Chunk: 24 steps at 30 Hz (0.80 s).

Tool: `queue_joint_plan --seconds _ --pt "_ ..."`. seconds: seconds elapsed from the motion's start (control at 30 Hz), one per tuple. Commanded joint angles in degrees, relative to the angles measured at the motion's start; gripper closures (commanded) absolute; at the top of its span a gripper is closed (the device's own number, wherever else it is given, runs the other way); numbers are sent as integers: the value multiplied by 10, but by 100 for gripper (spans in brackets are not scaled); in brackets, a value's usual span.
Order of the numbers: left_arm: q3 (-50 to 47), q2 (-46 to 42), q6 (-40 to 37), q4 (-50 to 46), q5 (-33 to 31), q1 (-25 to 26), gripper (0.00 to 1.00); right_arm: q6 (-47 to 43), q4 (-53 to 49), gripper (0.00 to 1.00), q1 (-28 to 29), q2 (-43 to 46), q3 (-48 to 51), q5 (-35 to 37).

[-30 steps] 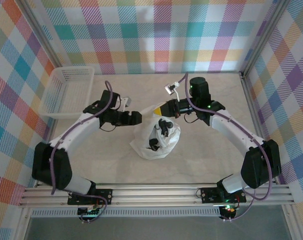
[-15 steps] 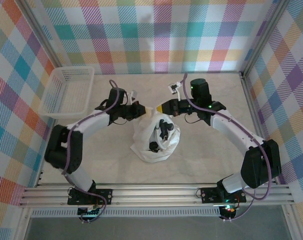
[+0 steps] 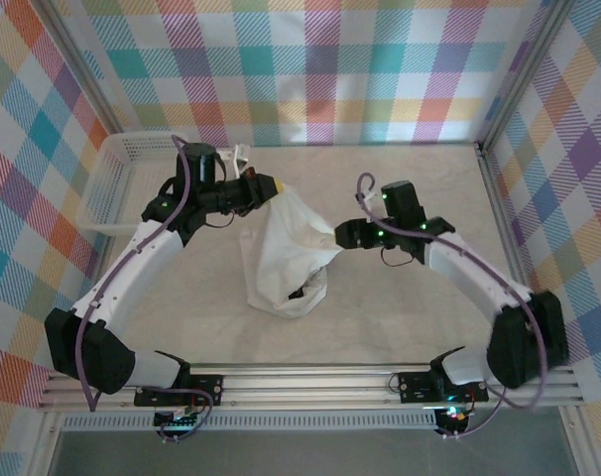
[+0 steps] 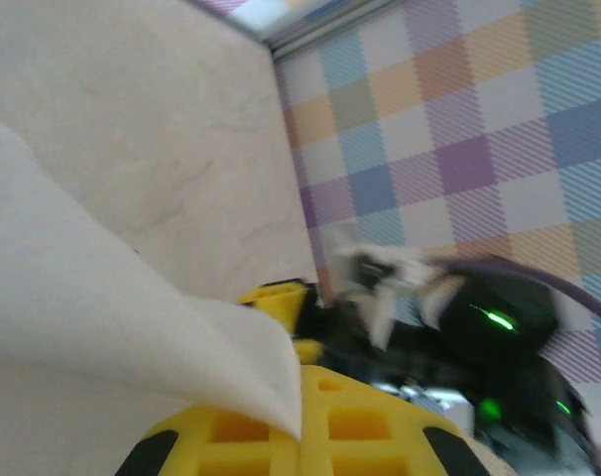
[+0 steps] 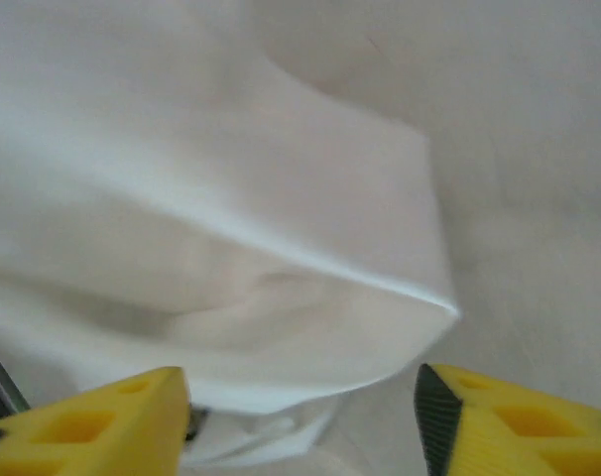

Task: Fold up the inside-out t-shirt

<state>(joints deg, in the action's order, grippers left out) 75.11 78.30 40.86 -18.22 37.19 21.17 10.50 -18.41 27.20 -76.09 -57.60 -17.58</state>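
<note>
Step in hand: opening out the bunched garment before any fold can be made. The left gripper (image 3: 265, 186) is clenched on a corner of the inside-out t-shirt (image 3: 281, 248) and holds it raised just left of the middle of the worktop (image 3: 400, 317). The rest of the cloth drapes down to a crumpled heap at centre. The right gripper (image 3: 342, 236) sits just beside the shirt's right edge, jaws released, nothing between them. The cloth is soft, thin, white and creased, tapering to a point at the pinch. Judgement: the right jaws should next take a second edge, so the shirt can be spread flat.
</note>
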Motion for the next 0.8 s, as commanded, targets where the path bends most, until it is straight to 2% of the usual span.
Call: queue_joint_plan --seconds 0.0,0.07,0.23,0.33,0.37,0.47,0.5,0.53,0.6,0.63,0.7,0.77 --pt "4 -8 7 -8 7 7 100 -180 137 22 70 53 39 56" --pt "10 -4 2 -18 8 8 100 -220 175 20 83 33 38 53" --pt "22 -7 -1 -9 31 15 100 -288 172 16 96 -90 -44 52" --pt "43 -5 -9 -31 31 15 100 -292 139 21 97 -160 -109 -19" --pt "51 -5 -16 -45 23 15 100 -293 117 29 97 -176 -131 -54" --pt "75 1 -47 -95 -4 0 100 -260 69 86 95 -181 -164 -109" --pt "85 8 -70 -124 -23 -10 100 -242 55 100 88 -168 -167 -164" --pt "93 15 -93 -151 -50 -22 100 -222 52 100 78 -153 -168 -228" --pt "104 53 -130 -198 -98 -52 100 -119 98 100 55 -117 -151 -378" --pt "102 70 -141 -204 -103 -62 100 -77 135 100 49 -99 -140 -416" --pt "80 102 -142 -169 -71 -69 100 24 230 100 42 -60 -107 -461" --pt "34 109 -110 -81 -17 -66 100 92 316 100 36 -32 -80 -457"
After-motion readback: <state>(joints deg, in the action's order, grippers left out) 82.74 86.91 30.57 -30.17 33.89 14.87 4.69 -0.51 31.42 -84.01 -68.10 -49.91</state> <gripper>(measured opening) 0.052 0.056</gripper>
